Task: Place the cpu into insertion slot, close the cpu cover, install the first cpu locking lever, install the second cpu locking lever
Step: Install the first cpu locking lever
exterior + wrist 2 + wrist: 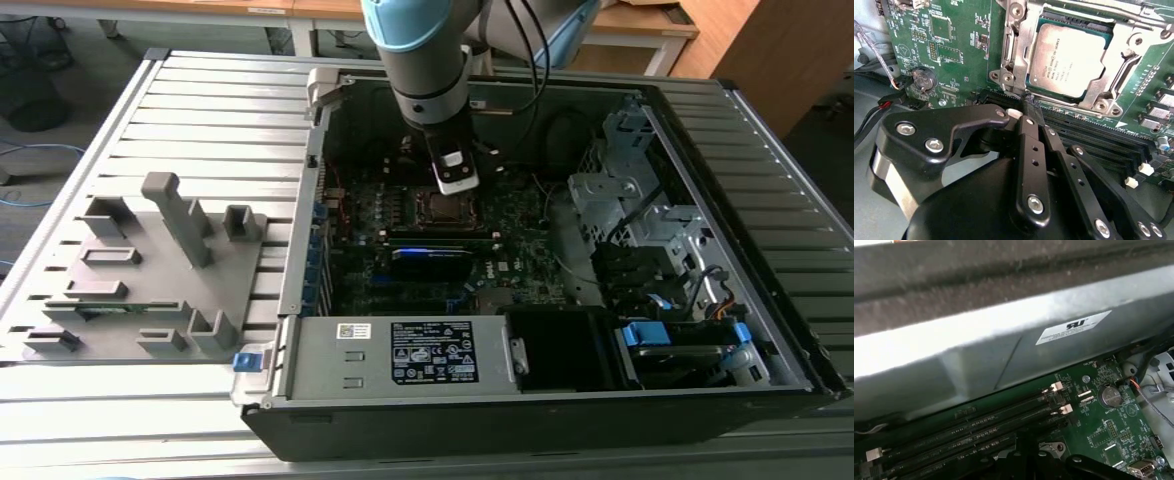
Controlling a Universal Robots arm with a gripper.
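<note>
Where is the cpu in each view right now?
Exterior view: the cpu sits in the socket, just below the hand.
Second wrist view: cpu, framed by the cpu cover.
First wrist view: not in it.
Shared landmark: the memory slots.

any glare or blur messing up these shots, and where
In the first wrist view, the metal case wall is soft and washed out by a bright band, while the memory slots stay sharper. In the second wrist view, the cpu is sharp with mild sheen and the end effector looms dark. The exterior view is evenly lit.
</note>
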